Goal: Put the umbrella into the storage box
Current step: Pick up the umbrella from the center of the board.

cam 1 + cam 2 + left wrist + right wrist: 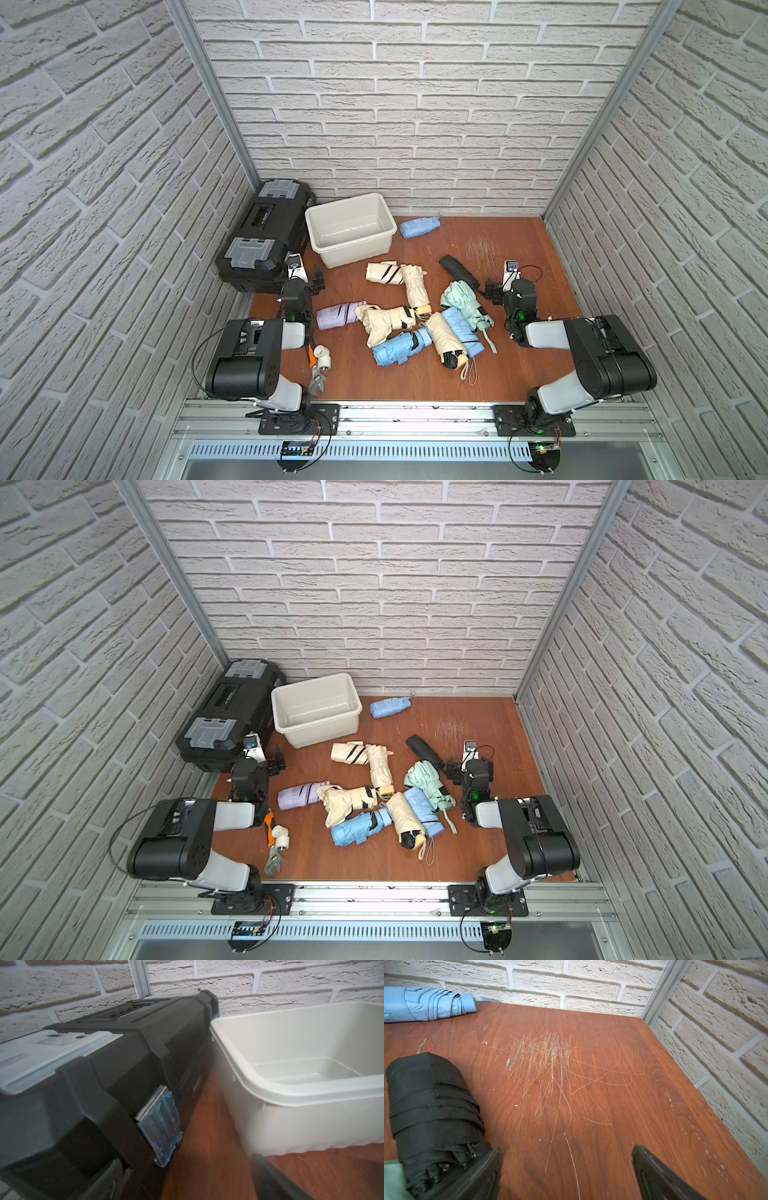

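Note:
The off-white storage box [353, 254] [320, 734] stands open and empty at the back left, and it fills the right half of the left wrist view. Several folded umbrellas lie heaped mid-table: cream [417, 286], lilac [338, 315], mint [463, 305] and blue. A lone blue umbrella [419, 227] [423, 1004] lies by the back wall. My left gripper [318, 282] [191, 1178] hangs open between the toolbox and the box's near corner, holding nothing. My right gripper [492, 291] [566, 1167] is open over bare wood, right beside the black umbrella [459, 270] [431, 1105].
A black toolbox [266, 232] [104, 1084] with grey latches sits against the left wall, touching the box's side. An adjustable wrench [316, 380] and a white pipe fitting [323, 357] lie near the left arm. A scratched patch [542, 1057] marks the table's back right. Brick walls close three sides.

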Motion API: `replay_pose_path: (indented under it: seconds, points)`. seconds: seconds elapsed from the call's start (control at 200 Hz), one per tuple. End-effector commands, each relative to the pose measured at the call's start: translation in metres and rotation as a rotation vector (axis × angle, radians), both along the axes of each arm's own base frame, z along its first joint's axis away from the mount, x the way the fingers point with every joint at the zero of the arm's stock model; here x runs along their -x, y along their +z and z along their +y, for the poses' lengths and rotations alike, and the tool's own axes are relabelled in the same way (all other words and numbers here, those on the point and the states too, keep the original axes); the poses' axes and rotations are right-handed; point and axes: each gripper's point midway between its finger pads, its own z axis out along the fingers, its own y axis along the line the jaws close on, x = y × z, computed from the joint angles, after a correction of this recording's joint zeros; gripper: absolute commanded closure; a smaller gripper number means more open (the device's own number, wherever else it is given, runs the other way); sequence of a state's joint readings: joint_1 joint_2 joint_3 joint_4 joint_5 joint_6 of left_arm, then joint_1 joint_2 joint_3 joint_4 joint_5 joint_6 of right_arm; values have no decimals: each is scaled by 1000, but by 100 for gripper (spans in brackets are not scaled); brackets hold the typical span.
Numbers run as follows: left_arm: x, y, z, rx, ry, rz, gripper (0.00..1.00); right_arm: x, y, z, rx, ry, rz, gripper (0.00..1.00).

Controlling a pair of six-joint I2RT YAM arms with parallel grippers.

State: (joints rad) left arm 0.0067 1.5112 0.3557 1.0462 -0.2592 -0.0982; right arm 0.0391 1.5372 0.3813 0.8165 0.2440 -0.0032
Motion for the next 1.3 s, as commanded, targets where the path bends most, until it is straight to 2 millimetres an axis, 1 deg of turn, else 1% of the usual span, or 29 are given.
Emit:
replay_pose_path:
  seconds: [0.0,0.63,0.755,0.83,0.945,1.025,1.075,1.095,1.13,1.185,1.225,1.295]
  points:
    - [2,-40,6,45,-16,140,2,-6,17,-1,-17,-3,-58,1]
    - [2,-40,6,44,-16,142,2,-6,17,-1,-18,-2,-59,1]
    - [2,-38,4,36,-23,137,2,-6,18,-1,-18,-2,-61,1]
    - [3,-29,-4,9,-51,140,2,-3,23,0,-18,1,-73,1]
    - [8,-9,-14,-29,-74,136,2,7,42,11,-17,79,-99,1]
    - [15,9,-16,-37,-65,115,2,15,59,13,-10,93,-126,1]
    - [20,18,-17,-31,-65,109,2,21,72,10,-9,73,-152,1]
    - [21,26,-17,-27,-62,99,2,23,78,8,-12,63,-165,1]
    - [24,31,-15,-17,-53,115,2,26,87,6,-21,47,-187,1]
    - [25,46,-13,10,-33,132,1,29,100,3,-48,22,-210,1]
    - [26,53,-10,36,-11,159,2,31,106,1,-91,-9,-182,1]
    - [26,69,-5,91,21,193,2,35,107,-4,-165,-82,-46,1]
